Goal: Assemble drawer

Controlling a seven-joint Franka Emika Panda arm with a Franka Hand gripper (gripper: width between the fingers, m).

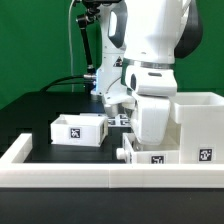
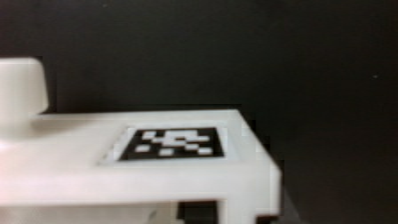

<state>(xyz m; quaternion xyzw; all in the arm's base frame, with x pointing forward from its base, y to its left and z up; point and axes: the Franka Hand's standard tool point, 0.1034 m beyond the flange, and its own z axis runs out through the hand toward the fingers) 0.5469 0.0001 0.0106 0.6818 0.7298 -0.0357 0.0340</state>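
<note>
One small open-top drawer tray [image 1: 80, 128] with a square tag stands on the black table at the exterior view's left. The tall white casing [image 1: 203, 125] stands at the exterior view's right. A second tray [image 1: 147, 152] with a tag sits low against the casing's left side, right under my hand. My gripper [image 1: 141, 135] is mostly hidden behind the arm there. In the wrist view this tray [image 2: 107, 165] fills the lower left of the frame close up, with its tag [image 2: 175, 142] facing the camera. A dark fingertip [image 2: 210, 212] shows at the tray's wall, so the jaws look closed on it.
The long low white rail [image 1: 90, 176] borders the table's near edge. The marker board [image 1: 118, 118] lies behind the trays. A stand with cables [image 1: 88, 50] rises at the back. A white upright part [image 2: 18, 90] shows beside the tray in the wrist view.
</note>
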